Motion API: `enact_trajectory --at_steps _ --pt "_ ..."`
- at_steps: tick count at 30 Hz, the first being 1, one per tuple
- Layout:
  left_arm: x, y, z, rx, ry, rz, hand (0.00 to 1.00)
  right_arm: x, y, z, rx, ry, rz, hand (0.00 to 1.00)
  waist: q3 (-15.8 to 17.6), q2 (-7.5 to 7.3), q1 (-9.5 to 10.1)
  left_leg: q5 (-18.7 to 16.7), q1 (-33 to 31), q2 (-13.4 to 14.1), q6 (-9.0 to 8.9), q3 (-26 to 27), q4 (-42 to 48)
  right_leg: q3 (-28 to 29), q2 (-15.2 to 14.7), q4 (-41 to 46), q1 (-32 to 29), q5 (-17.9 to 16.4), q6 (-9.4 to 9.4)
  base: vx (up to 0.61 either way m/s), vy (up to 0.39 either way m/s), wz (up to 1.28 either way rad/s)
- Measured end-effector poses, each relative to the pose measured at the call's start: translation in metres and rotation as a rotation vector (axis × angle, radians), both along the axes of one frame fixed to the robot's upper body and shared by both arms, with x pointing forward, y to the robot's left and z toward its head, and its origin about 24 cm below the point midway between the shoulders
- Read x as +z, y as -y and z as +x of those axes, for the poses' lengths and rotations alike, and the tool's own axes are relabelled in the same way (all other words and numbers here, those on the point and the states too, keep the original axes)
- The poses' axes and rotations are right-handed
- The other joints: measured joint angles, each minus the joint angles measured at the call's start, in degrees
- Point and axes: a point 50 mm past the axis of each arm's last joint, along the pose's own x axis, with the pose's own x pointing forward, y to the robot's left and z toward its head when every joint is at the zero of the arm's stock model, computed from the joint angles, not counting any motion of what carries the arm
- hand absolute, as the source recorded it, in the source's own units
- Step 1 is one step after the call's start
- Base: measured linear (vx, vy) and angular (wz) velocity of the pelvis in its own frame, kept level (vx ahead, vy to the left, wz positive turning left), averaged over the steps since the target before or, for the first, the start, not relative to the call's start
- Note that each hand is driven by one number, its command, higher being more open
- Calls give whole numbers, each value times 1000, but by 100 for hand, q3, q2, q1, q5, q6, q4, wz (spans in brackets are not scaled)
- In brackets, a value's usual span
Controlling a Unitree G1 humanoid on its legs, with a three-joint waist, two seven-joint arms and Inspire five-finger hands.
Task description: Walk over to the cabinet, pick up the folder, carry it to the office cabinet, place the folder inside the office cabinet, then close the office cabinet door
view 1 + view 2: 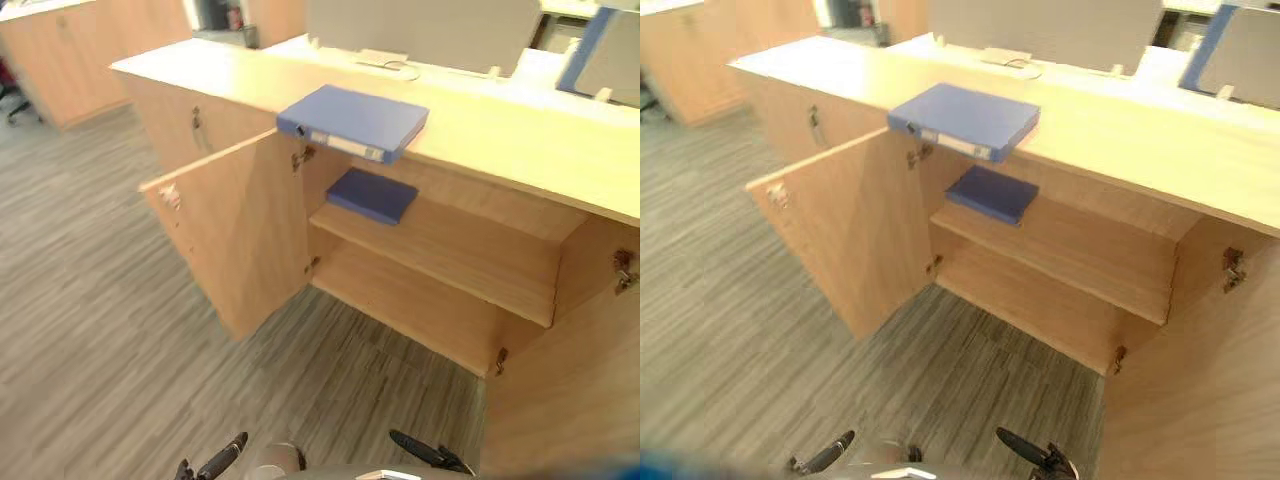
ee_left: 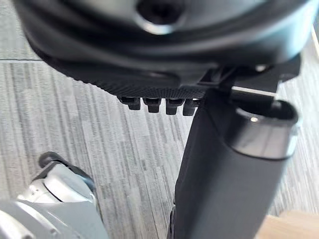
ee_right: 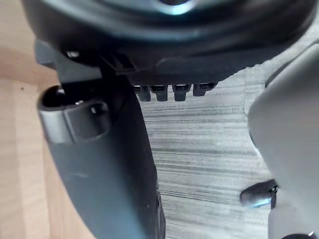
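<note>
the head views show the blue folder (image 1: 352, 122) lying flat on the worktop (image 1: 500, 130), its spine corner jutting past the front edge above the open cabinet (image 1: 430, 300). a pale label (image 1: 345, 146) runs along the spine; its print is too small to read. at 6 o'clock from the folder a thinner blue book (image 1: 372, 194) lies on the upper shelf (image 1: 460, 255), and the open door (image 1: 235, 230) stands at 7 to 8 o'clock. the wrist views show the hands over the striped floor (image 2: 99, 149): left hand (image 2: 149, 50) and right hand (image 3: 174, 35) hang with fingers (image 2: 152, 103) relaxed, holding nothing.
</note>
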Motion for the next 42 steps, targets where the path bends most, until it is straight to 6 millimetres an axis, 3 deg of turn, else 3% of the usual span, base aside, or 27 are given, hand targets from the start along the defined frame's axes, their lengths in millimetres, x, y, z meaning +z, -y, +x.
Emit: enact_trajectory --at_steps 1,3,4,5,6,7,9,10,11,12,14,15,16,17,19,22,26,28,29,30,31,32,34,35,38,42 --pt "0 0 0 -2 -1 0 100 0 3 0 -25 3 0 100 9 -15 -12 -19 222 -68 30 83 -172 -98 -72 567 -263 228 19 288 219 -94" --pt "-1 0 -5 -28 -24 -4 100 2 15 -1 -68 4 -21 100 112 63 -205 -77 1156 -239 130 318 -816 -992 -712 2144 -880 1575 -142 270 148 -58" --pt "-2 1 -5 -37 -27 -6 100 3 18 1 -65 10 -30 100 142 104 -244 -82 1319 -240 138 373 -917 -1271 -909 2447 -1027 1528 -225 217 104 -43" --pt "-2 1 0 -56 -27 -8 100 4 22 6 -61 25 -39 100 177 131 -297 -82 1565 -201 138 410 -1061 -1774 -1200 2927 -1349 1257 -424 189 59 -30" --pt "-2 2 4 -66 -24 -14 100 6 22 11 -45 42 -45 100 190 177 -359 -83 1708 -55 136 406 -1179 -2117 -1239 3026 -1635 815 -369 222 50 -22" --pt "-2 3 9 -80 -17 -15 100 7 22 14 -35 53 -49 100 205 198 -376 -83 1777 23 135 400 -1247 -2254 -1188 2908 -1762 608 -307 159 -54 -13" --pt "0 4 24 -147 16 -12 100 9 19 25 5 83 -56 100 293 201 -461 -131 1981 373 3 402 -1406 -2663 -809 1368 -1986 140 12 139 -144 -13" --pt "0 5 26 -156 20 -9 100 9 18 25 14 83 -57 100 291 184 -468 -203 2009 422 -106 393 -1425 -2711 -676 656 -1938 225 131 107 -227 -4" --pt "2 5 30 -166 35 -3 100 7 13 22 30 77 -49 100 316 95 -466 -393 2074 399 -348 349 -1459 -2714 -517 -340 -1805 363 186 124 -255 -13" --pt "0 21 38 -162 50 -41 100 9 23 22 29 73 -75 100 339 314 -460 -529 2079 600 -331 50 -1432 -2767 -157 -819 -1542 334 30 129 -233 -19" --pt "1 31 41 -148 75 -61 100 10 28 24 21 75 -90 100 273 586 -438 -612 1969 880 -360 -78 -1305 -2811 248 -1048 -1537 321 -83 142 -202 -34" --pt "1 32 42 -143 83 -59 100 10 27 25 21 77 -93 100 286 582 -439 -605 1928 949 -380 -69 -1170 -2825 315 -1044 -1532 267 -154 225 -356 -8" --pt "5 26 49 -131 110 -36 100 9 23 23 15 69 -85 100 358 460 -472 -558 1171 1226 -361 -191 569 -2964 443 -1332 -1242 237 -235 249 -389 22" --pt "8 24 52 -124 131 -25 100 9 25 20 10 63 -97 100 398 466 -460 -431 602 1566 -347 -182 1791 -3055 636 -1675 -926 293 -327 255 -361 26" --pt "8 24 46 -130 130 -20 100 9 24 18 20 52 -110 100 385 498 -405 -459 170 1937 -361 125 2707 -3088 854 -2128 -449 373 -414 218 -191 2" --pt "9 21 46 -165 125 -9 100 7 22 18 24 37 -99 100 377 478 -359 -562 -99 1841 -507 187 2194 -2964 854 -2487 -136 412 -385 225 -27 -21" --pt "9 20 51 -193 131 -4 100 6 15 24 64 24 -85 100 433 386 -261 -580 -73 1438 -697 -838 600 -2514 596 -2640 17 458 -230 280 152 -55" --pt "9 20 52 -202 129 -7 100 6 16 23 67 18 -91 100 443 369 -273 -345 7 1266 -814 -1229 -156 -2422 417 -2675 120 446 -32 242 288 -34" --pt "8 23 50 -195 127 -25 100 6 21 21 65 13 -102 100 391 463 -284 156 52 1239 -826 -1302 -596 -2386 374 -2730 207 424 149 229 378 -16" --pt "4 30 46 -179 115 -59 100 7 29 16 63 0 -121 100 291 680 -306 780 56 1284 -960 -1304 -826 -2371 410 -2860 330 373 310 231 416 -7" --pt "4 29 44 -170 113 -68 100 6 29 15 62 -5 -119 100 270 643 -313 651 151 1222 -979 -1312 -888 -2375 337 -2885 392 330 397 216 408 2" --pt "4 18 42 -138 118 -60 100 4 18 13 65 -7 -92 100 236 391 -330 747 319 942 -897 -1201 -1164 -2382 14 -2882 386 366 535 163 305 3" --pt "6 6 38 -81 126 -53 100 1 7 8 67 -14 -50 100 94 127 -327 895 483 615 -691 -1085 -1565 -2372 -315 -2877 342 387 667 186 293 -5" --pt "7 2 36 -52 138 -59 100 1 5 7 74 -14 -40 100 64 90 -321 957 582 451 -599 -1009 -1742 -2352 -495 -2849 316 439 766 141 219 -10" --pt "10 4 36 -3 210 -97 100 1 9 6 62 -10 -36 100 42 130 -321 1147 866 110 -319 -882 -2272 -2251 -852 -2772 260 521 912 61 236 -10" --pt "21 -1 41 42 312 -95 100 4 18 7 69 3 -55 100 16 276 -312 1269 1005 -134 -144 -832 -2664 -2158 -1117 -2506 46 524 933 -19 174 -7"
